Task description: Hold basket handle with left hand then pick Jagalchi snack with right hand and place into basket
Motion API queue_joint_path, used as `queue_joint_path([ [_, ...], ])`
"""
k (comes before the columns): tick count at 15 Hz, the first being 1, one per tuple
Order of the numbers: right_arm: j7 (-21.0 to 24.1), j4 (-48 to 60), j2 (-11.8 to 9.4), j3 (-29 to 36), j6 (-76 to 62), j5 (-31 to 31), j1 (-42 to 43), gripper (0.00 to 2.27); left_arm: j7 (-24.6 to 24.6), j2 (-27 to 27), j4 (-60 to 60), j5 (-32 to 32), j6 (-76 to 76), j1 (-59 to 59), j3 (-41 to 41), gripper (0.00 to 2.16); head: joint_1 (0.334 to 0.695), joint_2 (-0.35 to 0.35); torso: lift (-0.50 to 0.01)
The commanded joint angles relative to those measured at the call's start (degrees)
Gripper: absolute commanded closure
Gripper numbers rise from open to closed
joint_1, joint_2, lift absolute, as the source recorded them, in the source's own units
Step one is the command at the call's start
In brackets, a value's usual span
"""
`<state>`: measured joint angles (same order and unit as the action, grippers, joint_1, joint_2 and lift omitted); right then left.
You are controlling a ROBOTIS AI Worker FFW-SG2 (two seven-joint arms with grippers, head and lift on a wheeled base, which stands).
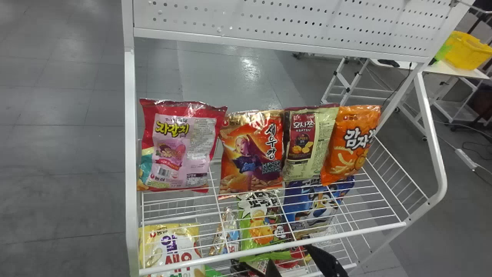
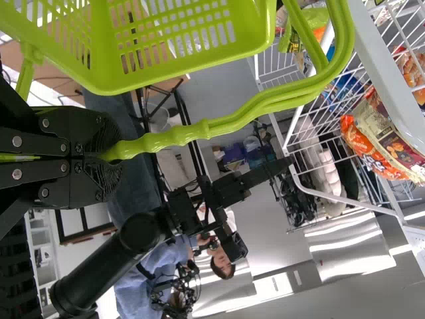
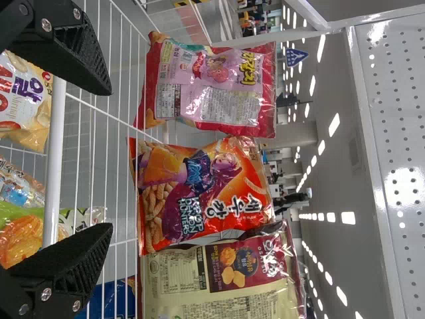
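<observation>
right gripper (image 1: 289, 256): fingers parted, empty, near front rail (image 1: 365, 231) of wire shelf. jagalchi snack (image 1: 175, 146): upright at shelf's left end, just beside orange-red bag (image 1: 251, 154). left gripper (image 2: 109, 156): fingers closed on handle (image 2: 179, 136) of green basket (image 2: 103, 66). orange bag (image 1: 348, 146): row's right end.

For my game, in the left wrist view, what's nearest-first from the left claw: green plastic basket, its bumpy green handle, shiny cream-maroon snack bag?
1. Handle, in the claw.
2. Basket, joined to it.
3. Snack bag, on the rack.

Basket (image 2: 186, 66) cut off by edge
</observation>
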<state>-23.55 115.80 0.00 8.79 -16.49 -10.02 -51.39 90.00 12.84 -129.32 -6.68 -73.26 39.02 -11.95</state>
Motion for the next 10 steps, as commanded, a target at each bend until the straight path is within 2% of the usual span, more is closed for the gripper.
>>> queue_joint_path([
  [1,0.0,0.04,0.05,0.0,-0.24,0.0,-0.03,0.1,0.57,-0.01,0.03,0.0,0.0,0.0,0.0,2.15,0.695,-0.322,-0.008],
  [10,0.0,-0.66,0.05,-0.26,-0.95,-0.35,0.32,0.11,0.57,-0.01,0.03,0.0,0.0,0.53,0.0,2.15,0.695,-0.327,-0.008],
])
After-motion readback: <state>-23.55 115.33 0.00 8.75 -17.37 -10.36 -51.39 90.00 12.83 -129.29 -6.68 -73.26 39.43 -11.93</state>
